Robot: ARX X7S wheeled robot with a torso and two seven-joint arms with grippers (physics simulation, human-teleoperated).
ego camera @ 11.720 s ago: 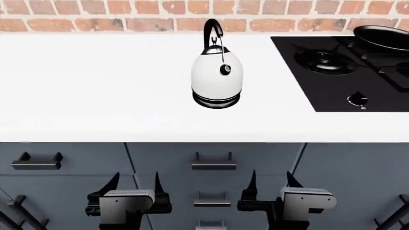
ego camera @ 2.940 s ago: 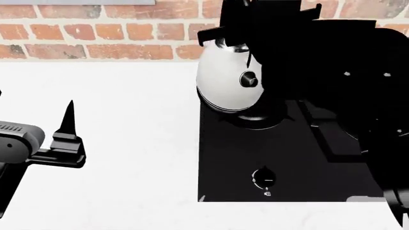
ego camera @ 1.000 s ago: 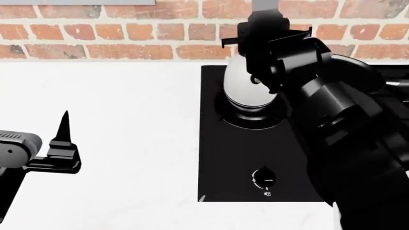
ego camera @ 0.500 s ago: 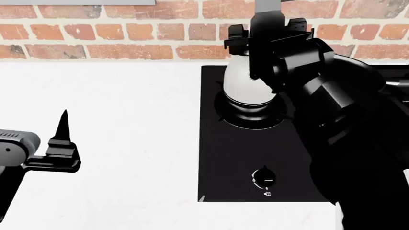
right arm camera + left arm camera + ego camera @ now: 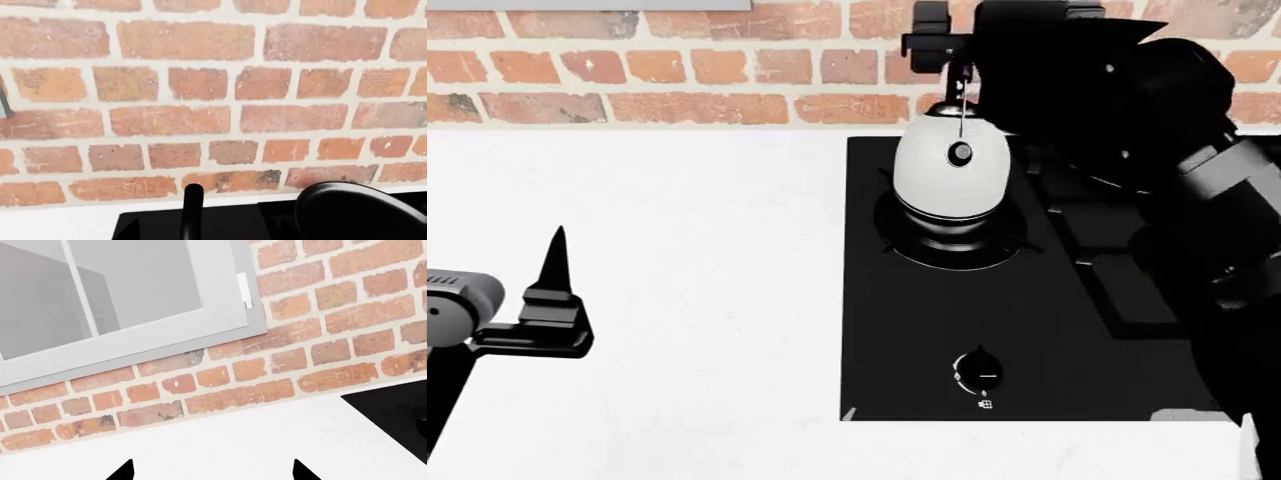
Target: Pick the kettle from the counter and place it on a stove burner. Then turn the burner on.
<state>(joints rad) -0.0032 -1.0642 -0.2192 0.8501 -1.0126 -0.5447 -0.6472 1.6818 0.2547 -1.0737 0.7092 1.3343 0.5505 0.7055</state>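
Note:
The white kettle (image 5: 950, 178) stands upright on the large round stove burner (image 5: 954, 248) at the back left of the black hob (image 5: 921, 330). My right gripper (image 5: 958, 38) is just above the kettle's top, by the brick wall. In the right wrist view the kettle's black handle (image 5: 192, 212) rises between the spread jaws of my right gripper (image 5: 213, 231), not pinched; one fingertip (image 5: 131, 228) shows well to its side. My left gripper (image 5: 554, 295) is open and empty over the white counter (image 5: 667, 200), also open in the left wrist view (image 5: 212, 472).
A round burner knob (image 5: 978, 372) sits near the hob's front edge. A black frying pan (image 5: 360, 210) lies on the hob to the kettle's right, hidden by my right arm in the head view. The brick wall (image 5: 694, 70) runs behind the counter.
The kettle, first on the counter, came to the burner. In the last second my right arm rose off it and back; the kettle stays put, its side knob now in sight.

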